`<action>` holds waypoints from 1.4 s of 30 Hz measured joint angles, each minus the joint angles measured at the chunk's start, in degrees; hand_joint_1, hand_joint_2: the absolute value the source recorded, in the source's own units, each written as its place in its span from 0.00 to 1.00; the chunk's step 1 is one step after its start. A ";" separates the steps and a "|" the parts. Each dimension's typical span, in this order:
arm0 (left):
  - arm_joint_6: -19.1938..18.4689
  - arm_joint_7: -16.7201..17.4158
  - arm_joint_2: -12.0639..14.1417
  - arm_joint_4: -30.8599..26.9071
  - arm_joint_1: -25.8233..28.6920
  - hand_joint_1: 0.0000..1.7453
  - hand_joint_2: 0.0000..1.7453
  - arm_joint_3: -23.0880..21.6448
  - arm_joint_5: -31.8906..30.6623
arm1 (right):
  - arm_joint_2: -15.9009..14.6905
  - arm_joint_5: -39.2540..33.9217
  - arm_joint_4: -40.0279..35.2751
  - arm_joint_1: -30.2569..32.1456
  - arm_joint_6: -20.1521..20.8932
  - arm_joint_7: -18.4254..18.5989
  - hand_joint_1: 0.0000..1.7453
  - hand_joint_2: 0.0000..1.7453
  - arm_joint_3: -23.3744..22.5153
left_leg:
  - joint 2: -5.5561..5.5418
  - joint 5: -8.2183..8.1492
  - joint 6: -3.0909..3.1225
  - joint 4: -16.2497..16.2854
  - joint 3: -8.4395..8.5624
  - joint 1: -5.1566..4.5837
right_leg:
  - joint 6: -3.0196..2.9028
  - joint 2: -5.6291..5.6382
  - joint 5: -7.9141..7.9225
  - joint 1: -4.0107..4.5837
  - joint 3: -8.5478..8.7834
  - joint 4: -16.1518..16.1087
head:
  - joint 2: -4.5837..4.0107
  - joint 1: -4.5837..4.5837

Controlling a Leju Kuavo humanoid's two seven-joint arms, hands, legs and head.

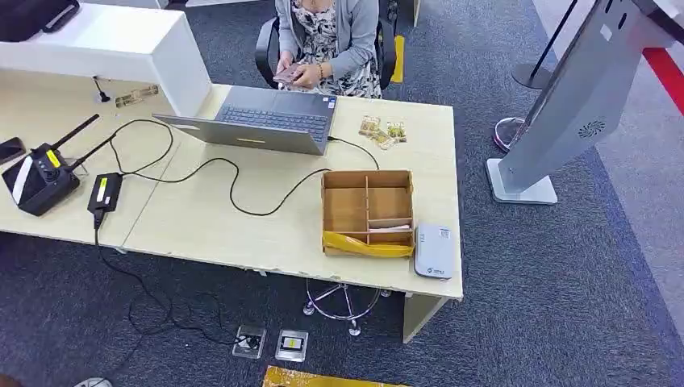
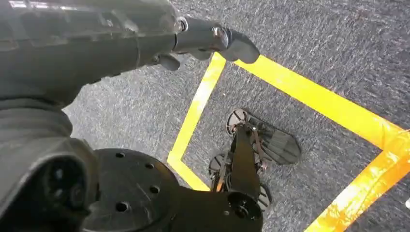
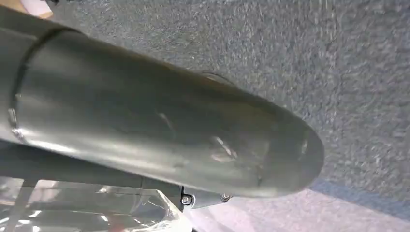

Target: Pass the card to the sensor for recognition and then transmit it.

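A wooden divided box (image 1: 345,211) stands near the desk's front right corner. A pale card (image 1: 387,229) lies in its front right compartment. A yellow strip (image 1: 367,246) runs along the box's front wall. Just right of the box lies the white sensor pad (image 1: 433,251), at the desk edge. My left hand (image 2: 193,41) hangs over the carpet with dark fingers (image 2: 232,43) stretched out and nothing in them. My right hand (image 3: 193,140) appears as a large grey rounded cover close to the lens above the carpet; its fingers are hidden.
An open laptop (image 1: 266,121) sits mid-desk with a black cable (image 1: 234,189) looping toward the box. A seated person (image 1: 327,40) behind the desk holds a phone. Small packets (image 1: 381,131) lie beyond the box. A grey kiosk stand (image 1: 565,113) rises at the right. Radio (image 1: 40,173) at left.
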 joint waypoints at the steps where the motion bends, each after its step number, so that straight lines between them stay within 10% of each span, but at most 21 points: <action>1: 0.04 -0.09 0.00 0.00 0.00 0.00 0.00 0.02 0.02 | 0.15 -0.13 0.00 0.00 0.02 -0.55 0.00 0.00 -0.06 | 0.00 0.00 0.00 0.00 0.01 0.00 | 0.00 0.00 0.00 0.00 0.00 0.00 | 0.00 0.02; 11: 2.03 -2.47 -0.09 0.00 -0.10 0.00 0.00 0.35 -1.20 | 1.38 -0.74 0.11 0.03 0.22 -3.89 0.00 0.00 -0.66 | 0.00 -0.01 0.00 0.00 0.01 0.01 | 0.00 0.01 0.00 0.01 -0.01 0.00 | 0.00 -0.02; 24: 2.63 6.34 -0.22 0.00 -0.15 0.00 0.00 0.90 0.22 | 2.40 -2.55 0.44 0.01 3.60 -3.94 0.00 0.00 -1.03 | 0.00 -0.01 0.00 0.00 0.00 0.00 | 0.00 0.01 0.00 0.00 0.00 0.00 | 0.00 -0.02; 35: 1.31 5.59 -0.72 0.00 -0.17 0.00 0.00 0.90 -1.18 | 2.40 -2.95 0.46 0.00 6.82 -6.84 0.00 0.00 -2.05 | 0.01 0.00 0.00 0.00 0.02 0.01 | 0.00 0.02 0.00 0.01 0.01 0.00 | 0.00 0.00; 42: 8.92 2.53 -0.79 0.02 -0.43 0.00 0.00 0.70 -8.12 | 2.41 -2.25 0.46 -0.01 6.49 -6.14 0.00 0.00 -2.05 | 0.02 -0.01 0.00 0.00 0.01 0.01 | 0.00 0.02 0.00 0.01 0.01 0.00 | 0.00 0.00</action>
